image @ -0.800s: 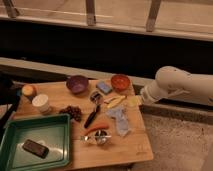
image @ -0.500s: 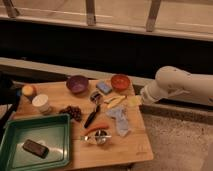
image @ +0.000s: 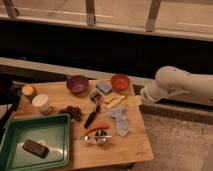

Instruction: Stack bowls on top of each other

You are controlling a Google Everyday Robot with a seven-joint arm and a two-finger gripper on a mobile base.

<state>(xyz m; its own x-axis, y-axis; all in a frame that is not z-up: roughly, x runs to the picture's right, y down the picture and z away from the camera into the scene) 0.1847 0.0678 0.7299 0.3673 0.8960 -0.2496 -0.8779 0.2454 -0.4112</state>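
The dark purple bowl (image: 77, 84) stands upright at the back middle of the wooden table (image: 135, 145). The orange-red bowl (image: 120, 81) stands upright at the back right, with a blue sponge (image: 104, 87) between the two bowls. They are apart, each resting on the table. My white arm (image: 175, 86) reaches in from the right. My gripper (image: 144, 96) is at the arm's end by the table's right edge, to the right of and a little nearer than the orange-red bowl, not touching it.
A white cup (image: 41, 103) and an orange fruit (image: 29, 90) stand at the left. Grapes (image: 73, 112), a black utensil (image: 92, 116), yellow pieces (image: 115, 101), a blue cloth (image: 120, 120), a carrot (image: 96, 128) and a metal strainer (image: 100, 137) lie mid-table. A green tray (image: 55, 125) holds a dark block (image: 36, 148).
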